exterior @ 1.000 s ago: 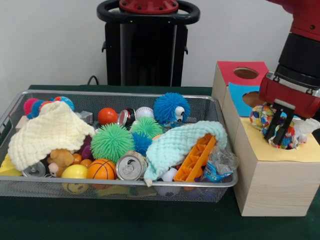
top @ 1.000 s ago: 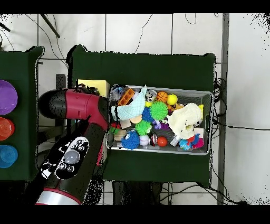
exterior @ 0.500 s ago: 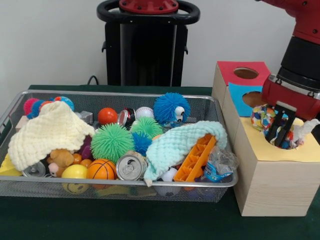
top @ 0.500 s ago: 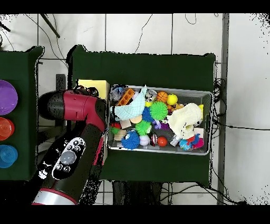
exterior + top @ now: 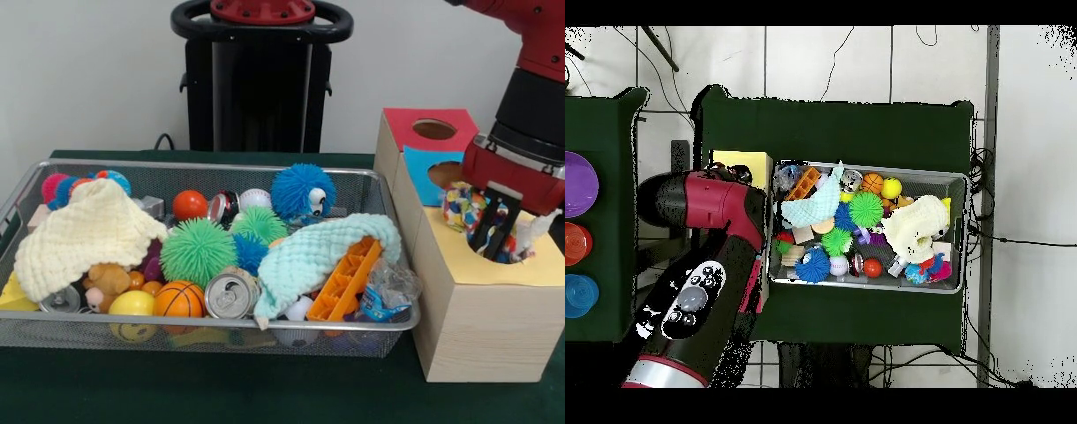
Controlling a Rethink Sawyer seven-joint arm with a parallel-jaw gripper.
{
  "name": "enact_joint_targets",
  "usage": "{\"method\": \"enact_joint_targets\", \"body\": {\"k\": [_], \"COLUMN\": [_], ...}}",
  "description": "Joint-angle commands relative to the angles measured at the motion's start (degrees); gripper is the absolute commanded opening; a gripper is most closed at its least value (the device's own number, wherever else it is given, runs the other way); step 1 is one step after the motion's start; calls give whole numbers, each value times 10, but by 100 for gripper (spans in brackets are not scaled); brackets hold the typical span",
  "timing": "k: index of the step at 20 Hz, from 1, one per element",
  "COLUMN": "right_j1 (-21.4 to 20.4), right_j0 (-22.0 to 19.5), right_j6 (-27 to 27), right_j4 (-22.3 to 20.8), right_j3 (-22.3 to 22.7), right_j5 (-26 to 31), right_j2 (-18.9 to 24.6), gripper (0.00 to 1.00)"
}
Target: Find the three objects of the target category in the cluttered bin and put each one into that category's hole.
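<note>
Only from the front is the gripper (image 5: 497, 237) seen, its black fingers clamped on a multicoloured speckled plastic bag (image 5: 463, 206) over the hole (image 5: 505, 254) in the yellow-topped box (image 5: 481, 305); overhead, the red arm (image 5: 715, 235) hides both. The bag is seen bulging out beside and behind the fingers, partly inside the hole, well apart from the wire bin (image 5: 203, 329).

A plain white wall (image 5: 88, 79) stands behind the dark green table (image 5: 177, 389). The floor (image 5: 865, 65) is pale tile, crossed by loose black cables (image 5: 1005, 240).
</note>
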Motion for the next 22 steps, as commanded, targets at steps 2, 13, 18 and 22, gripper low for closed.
{"method": "enact_joint_targets", "body": {"k": [2,13,18,22], "right_j1": [38,103,143,144], "right_j0": [-6,-59,-66,-71], "right_j6": [174,128,128,124], "right_j4": [31,47,60,57], "right_j3": [23,15,-8,-4], "right_j5": [-16,-154,-183,-199], "right_j2": [38,114,124,131], "gripper": [0,0,0,0]}}
